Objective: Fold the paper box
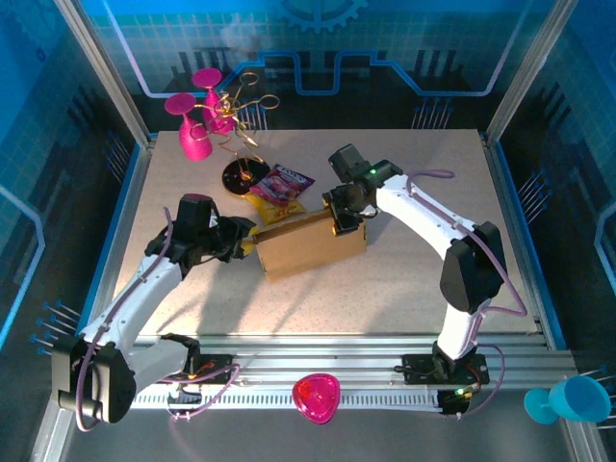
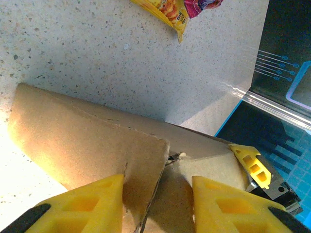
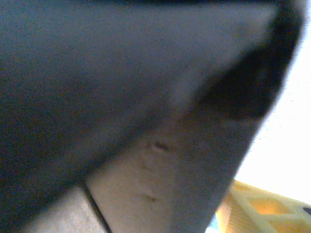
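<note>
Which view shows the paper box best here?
Top external: the whole paper box lies between the left gripper and right gripper. Left wrist sees its flaps close up; right wrist, a blurred brown patch.

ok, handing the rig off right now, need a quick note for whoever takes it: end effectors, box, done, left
Left end effector: jaws apart, straddling a loose flap at the left end of the paper box, not clamped.
Right end effector: at the box's far right corner. Can't tell whether it's gripping, as its wrist view is blurred.
Box: mid-table, just in front of the snack packet.
Done: box looks partly folded up.
Left: fold in the left-end flap, then check the right end.
</note>
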